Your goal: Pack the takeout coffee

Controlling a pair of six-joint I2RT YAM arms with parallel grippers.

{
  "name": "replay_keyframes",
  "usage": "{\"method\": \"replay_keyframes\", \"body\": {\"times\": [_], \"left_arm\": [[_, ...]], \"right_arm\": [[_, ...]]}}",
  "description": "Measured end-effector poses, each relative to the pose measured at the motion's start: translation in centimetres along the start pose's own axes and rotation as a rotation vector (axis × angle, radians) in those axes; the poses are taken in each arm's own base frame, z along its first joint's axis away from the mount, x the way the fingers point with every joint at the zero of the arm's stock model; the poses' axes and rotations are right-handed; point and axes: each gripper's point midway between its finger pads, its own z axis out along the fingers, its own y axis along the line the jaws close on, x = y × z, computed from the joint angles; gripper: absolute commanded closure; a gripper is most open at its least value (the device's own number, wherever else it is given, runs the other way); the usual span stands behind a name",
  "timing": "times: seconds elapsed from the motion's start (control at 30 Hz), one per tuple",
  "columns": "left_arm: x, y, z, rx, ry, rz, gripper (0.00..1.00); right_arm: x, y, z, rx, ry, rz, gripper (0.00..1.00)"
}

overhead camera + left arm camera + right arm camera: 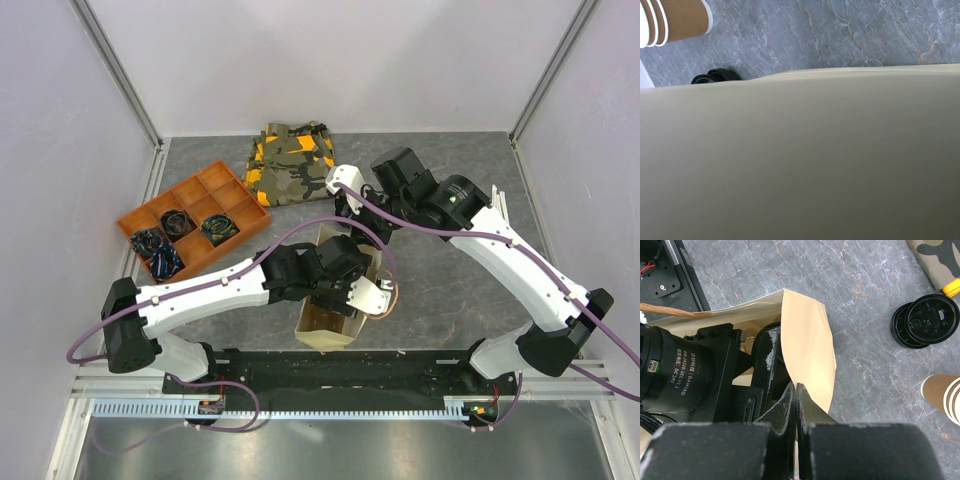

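Observation:
A tan paper bag point(335, 322) stands open in the middle of the table. My right gripper point(797, 387) is shut on the bag's upper edge point(807, 340) and holds it open. My left gripper point(345, 283) reaches down into the bag's mouth; its wrist view is filled by the bag's wall point(800, 160), so its fingers are hidden. The takeout coffee, the lidded cup, shows in no view. A stack of lidless brown cups point(945, 392) and loose black lids point(927, 320) sit on the table beside the bag; they also show in the left wrist view as cups point(675, 20) and lids point(715, 76).
An orange divided tray point(190, 205) with rolled-up patterned cloths sits at the back left. A camouflage cloth point(290, 160) lies at the back centre. The black base rail point(340, 370) runs along the near edge.

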Motion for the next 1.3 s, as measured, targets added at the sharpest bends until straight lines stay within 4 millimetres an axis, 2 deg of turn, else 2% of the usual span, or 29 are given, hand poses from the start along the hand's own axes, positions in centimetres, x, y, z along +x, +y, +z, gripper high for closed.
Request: {"method": "replay_keyframes", "body": {"times": [0.83,1.03,1.3], "left_arm": [[1.2,0.1,1.9,0.005,-0.039,-0.041,0.58],[2.5,-0.5,2.5,0.039,-0.008,-0.035,0.58],[3.1,-0.6,3.1,0.054,0.011,-0.029,0.6]], "right_arm": [[1.4,-0.7,1.1,0.002,0.033,0.004,1.0],[1.6,-1.0,1.3,0.003,0.04,0.013,1.0],[1.9,-1.6,1.4,0.009,0.046,0.03,1.0]]}}
